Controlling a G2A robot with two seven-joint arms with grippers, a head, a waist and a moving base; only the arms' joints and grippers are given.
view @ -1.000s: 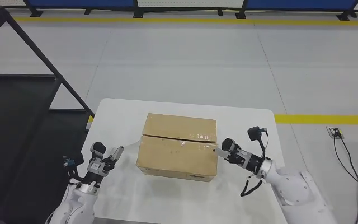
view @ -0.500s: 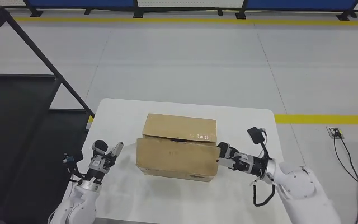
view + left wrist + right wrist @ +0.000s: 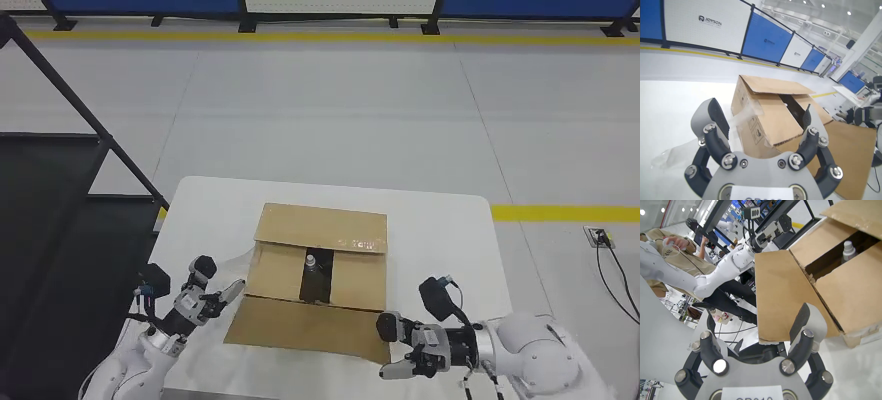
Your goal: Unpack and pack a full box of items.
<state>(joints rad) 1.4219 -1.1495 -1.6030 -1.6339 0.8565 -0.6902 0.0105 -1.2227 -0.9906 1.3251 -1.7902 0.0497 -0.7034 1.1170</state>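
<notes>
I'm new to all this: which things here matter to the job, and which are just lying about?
Job: cardboard box, its opened flap, bottle inside, left tool, right tool.
Lying about: clear plastic scrap, floor socket.

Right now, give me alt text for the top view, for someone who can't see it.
A cardboard box on a white table has its near flap folded out toward the robot, showing a bottle inside. The open left gripper sits by the flap's left edge, the open right gripper at its right corner.

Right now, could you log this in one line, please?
box: near flap open | bottle inside | left gripper jaws open | right gripper jaws open
</notes>
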